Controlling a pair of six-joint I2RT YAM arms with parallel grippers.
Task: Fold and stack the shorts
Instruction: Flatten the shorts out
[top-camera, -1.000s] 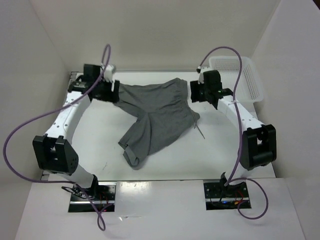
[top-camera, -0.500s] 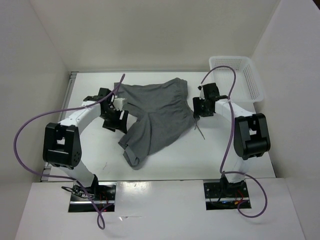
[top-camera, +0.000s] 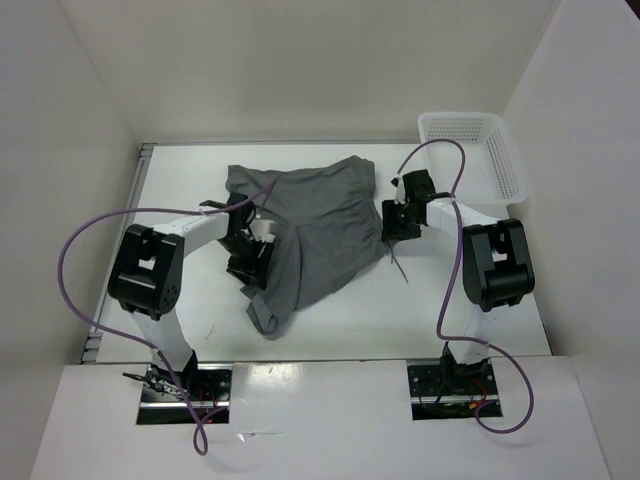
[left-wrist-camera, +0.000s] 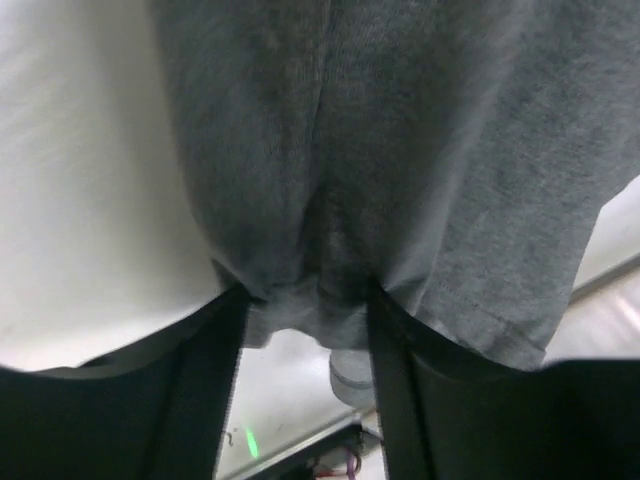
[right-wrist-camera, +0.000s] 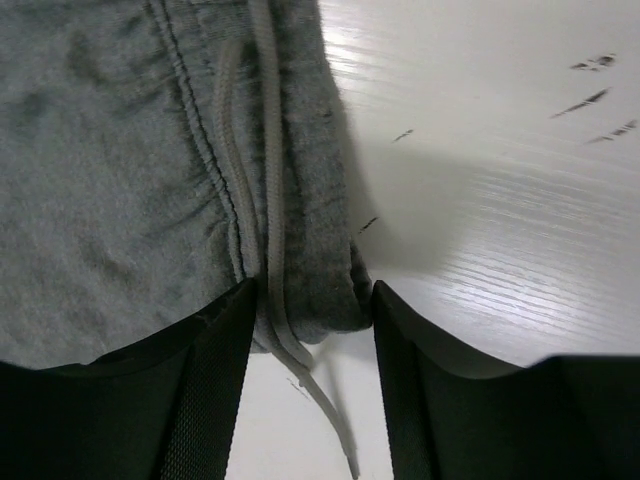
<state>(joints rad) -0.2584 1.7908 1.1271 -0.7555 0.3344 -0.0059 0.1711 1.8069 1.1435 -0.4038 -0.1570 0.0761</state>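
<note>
Worktop (top-camera: 330, 325): white, faint wood grain, with a few small dark scuff marks on the bare surface seen from my right wrist. The shorts (top-camera: 320, 225) lie directly on it, plain grey, spread from the far middle down toward the near left, where one leg ends in a turned hem. The waistband edge sits at the right side, between the fingers of my right claw (right-wrist-camera: 311, 290). The drawstring (top-camera: 398, 265) trails off that edge onto bare worktop. A white mesh basket (top-camera: 512, 170) stands in the far right corner, apart from the shorts.
</note>
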